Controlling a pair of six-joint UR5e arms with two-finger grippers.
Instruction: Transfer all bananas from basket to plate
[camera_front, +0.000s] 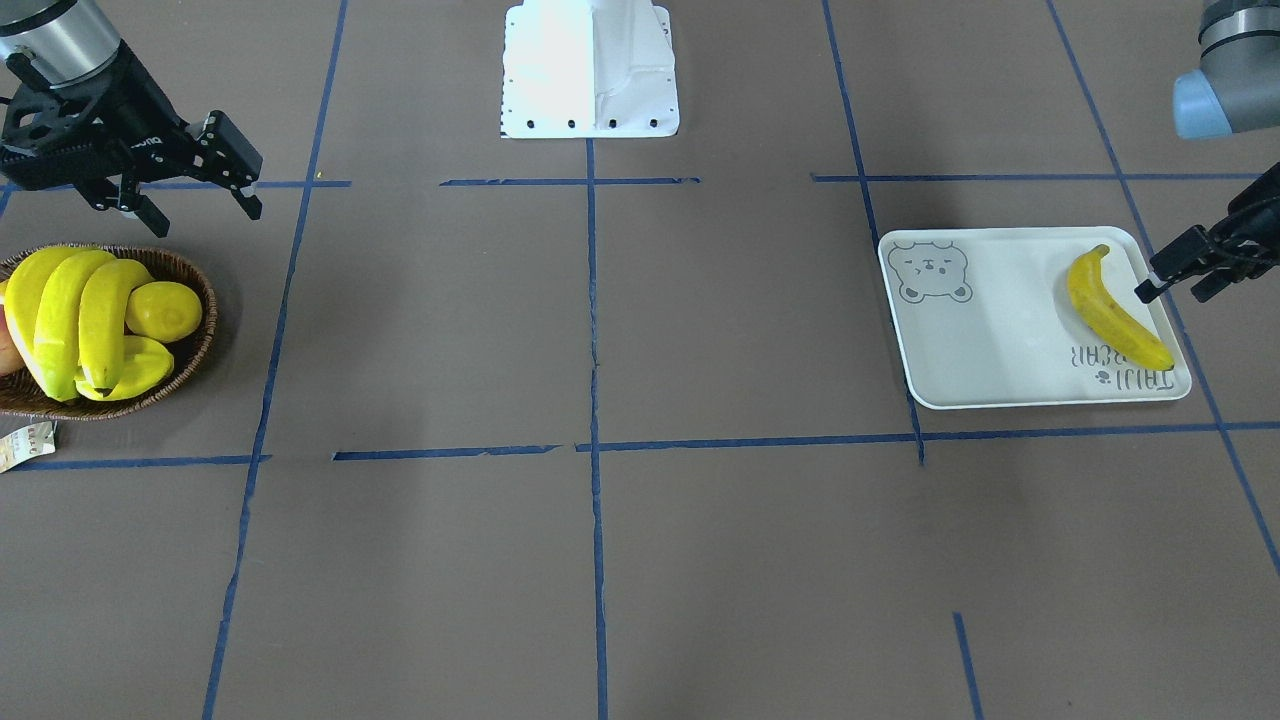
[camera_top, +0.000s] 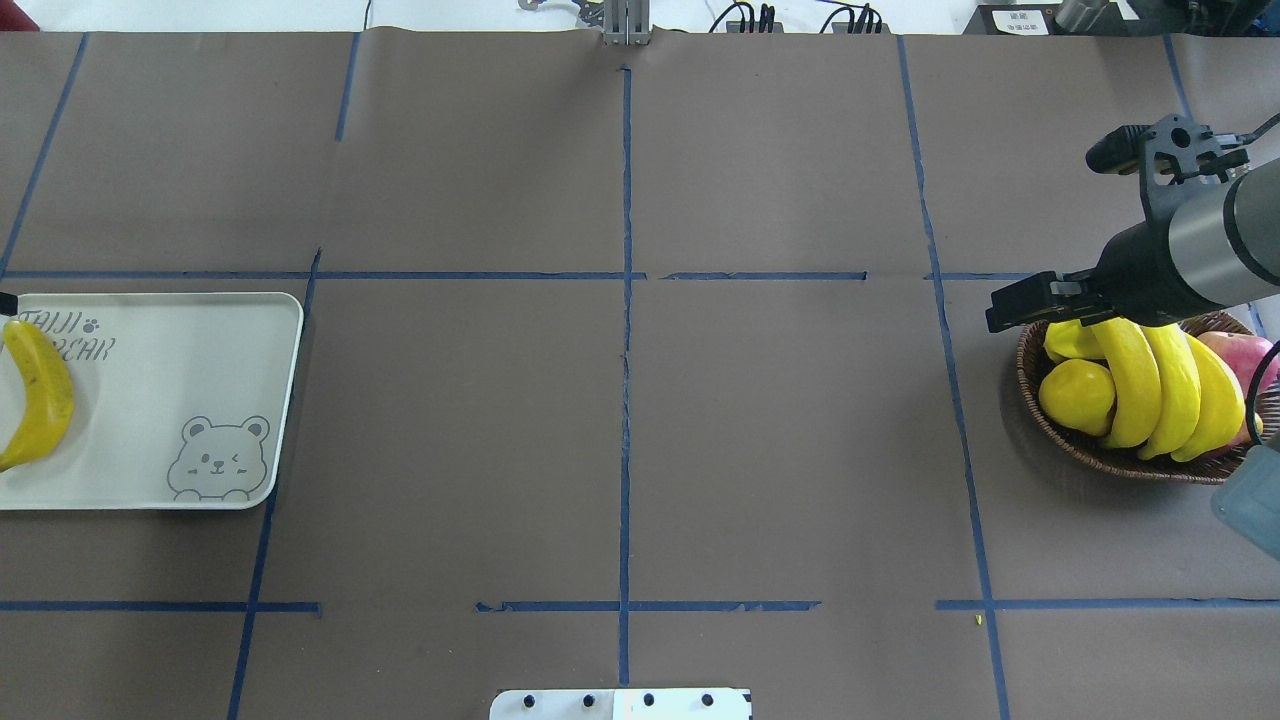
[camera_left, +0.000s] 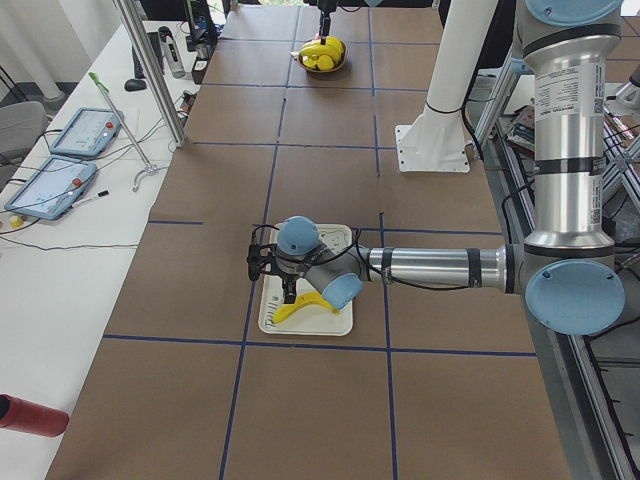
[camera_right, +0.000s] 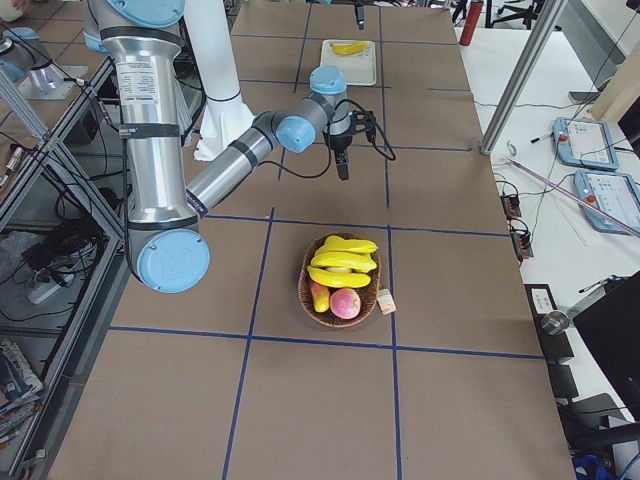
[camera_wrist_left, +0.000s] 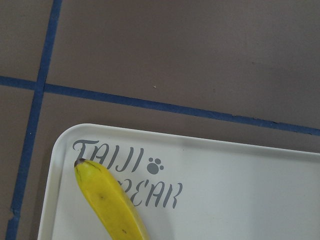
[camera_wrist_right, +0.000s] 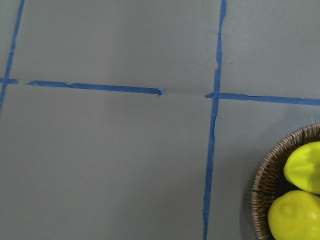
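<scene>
Three bananas (camera_front: 70, 310) lie side by side in the wicker basket (camera_front: 195, 275) at the table's right end; they also show in the overhead view (camera_top: 1160, 390). One banana (camera_front: 1115, 310) lies on the plate (camera_front: 990, 330) near the "TAIJI BEAR" lettering, also in the left wrist view (camera_wrist_left: 112, 205). My right gripper (camera_front: 200, 208) is open and empty, hovering above the basket's rim on the side toward the table's middle. My left gripper (camera_front: 1172, 290) is open and empty, well above the banana on the plate, at the plate's outer edge.
The basket also holds a lemon (camera_front: 165, 310), a starfruit (camera_front: 140, 368) and a red apple (camera_top: 1235, 355). Its paper tag (camera_front: 25, 445) lies on the table. The white robot base (camera_front: 590, 70) stands at the middle. Blue tape lines cross the brown table.
</scene>
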